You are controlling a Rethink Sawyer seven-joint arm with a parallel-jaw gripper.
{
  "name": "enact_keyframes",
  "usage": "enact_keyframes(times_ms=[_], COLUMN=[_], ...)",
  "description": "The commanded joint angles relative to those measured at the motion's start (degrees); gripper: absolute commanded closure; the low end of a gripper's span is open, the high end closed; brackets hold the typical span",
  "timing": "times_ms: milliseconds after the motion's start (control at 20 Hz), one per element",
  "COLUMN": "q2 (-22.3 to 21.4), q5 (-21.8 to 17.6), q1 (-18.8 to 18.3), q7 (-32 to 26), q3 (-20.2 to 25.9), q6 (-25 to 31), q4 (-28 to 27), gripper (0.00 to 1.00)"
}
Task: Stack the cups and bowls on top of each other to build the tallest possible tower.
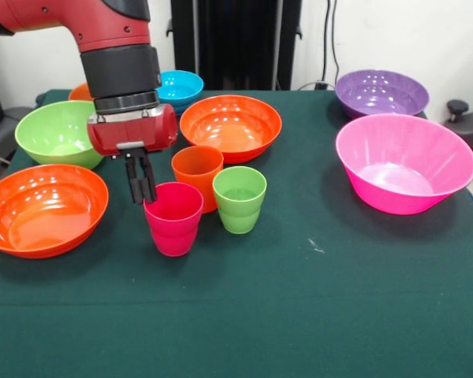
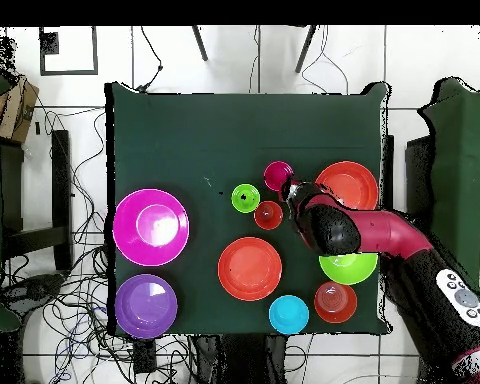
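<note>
a lab: green-clothed table (image 2: 184, 130) on tiled floor (image 2: 84, 150) strewn with cables (image 2: 79, 290).

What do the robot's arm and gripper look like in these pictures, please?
The arm is glossy red with a black cylindrical wrist section and a silver ring below it. Under the ring sits a rounded red housing with a small grey plate. The gripper has two slim black fingers. From overhead, the arm shows red and black, with a grey panel of buttons near its base.

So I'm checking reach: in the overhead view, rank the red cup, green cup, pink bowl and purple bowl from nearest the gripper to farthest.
1. Red cup, right beside the gripper.
2. Green cup, slightly farther left.
3. Pink bowl, table's left side.
4. Purple bowl, lower-left corner.
</note>
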Motion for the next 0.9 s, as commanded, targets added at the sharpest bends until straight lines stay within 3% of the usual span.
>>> enact_keyframes(times_ms=[50, 900], q2=[-0.2, -0.4], q5=[0.4, 0.5], q1=[0.0, -0.3], q7=[2.7, 3.6], q3=[-1.7, -2.0], q6=[1.2, 0.4], q4=[2.9, 4.3], gripper=[1.0, 1.0])
